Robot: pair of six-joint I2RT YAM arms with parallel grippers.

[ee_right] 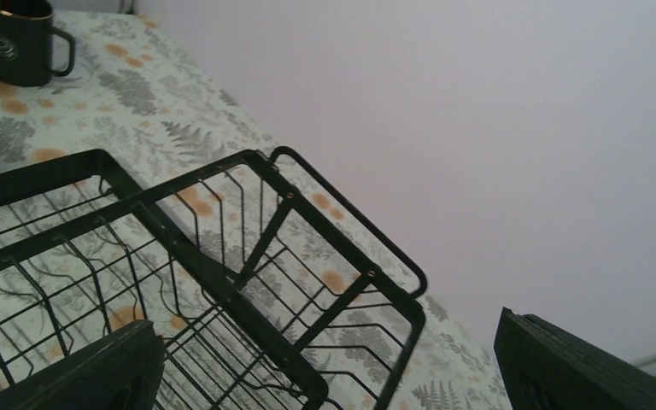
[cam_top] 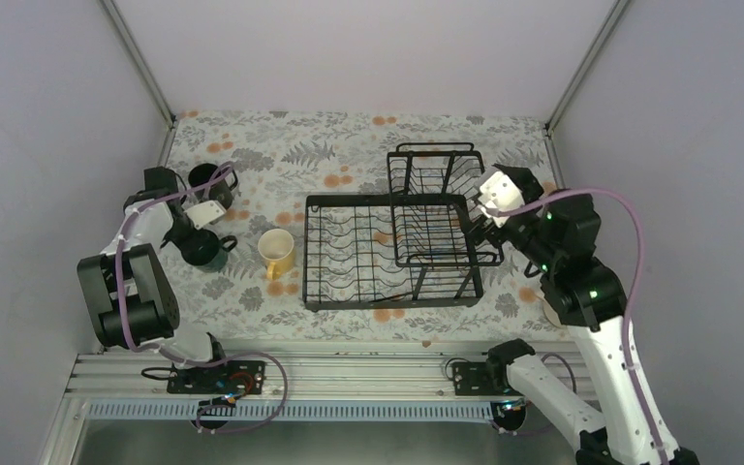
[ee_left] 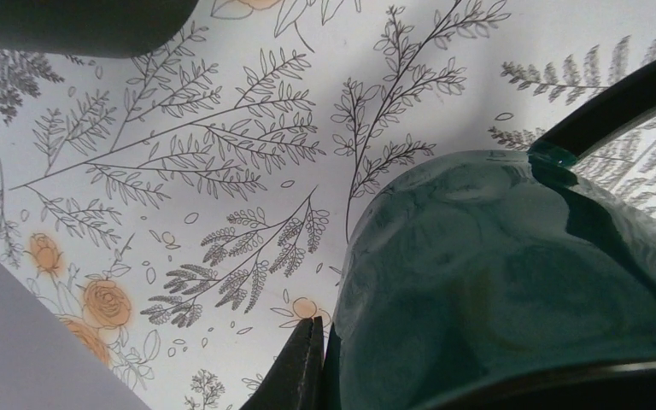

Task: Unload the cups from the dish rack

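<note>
Top external view: a black wire dish rack (cam_top: 387, 303) sits mid-table on a floral cloth (cam_top: 281, 145), its raised basket section (cam_top: 431, 147) toward the right and back.

3 mugs are outside the rack, to its left:
- The pale yellow mug (cam_top: 277, 252) stands nearest the rack, mouth up.
- The dark teal-green mug (cam_top: 199, 250) is just left of the yellow one.
- The black mug (cam_top: 208, 181) is farther back, near the left wall.

The left gripper (cam_top: 192, 232) reaches down onto the teal mug. In the left wrist view, 1 dark finger (ee_left: 301, 367) presses against the mug's glossy outer wall, so the jaws are pinched together on the mug's wall at the rim. Whether its base rests on the cloth cannot be told. The black mug's curved side (ee_left: 77, 26) fills the top left corner of that view.

The right gripper (cam_top: 484, 218) hovers at the right edge of the basket. In the right wrist view its 2 fingers (ee_right: 77, 376) are spread wide at either side of the frame, holding nothing. The basket's corner (ee_right: 248, 282) lies below them, and the black mug (ee_right: 13, 38) stands upright far beyond.
</note>
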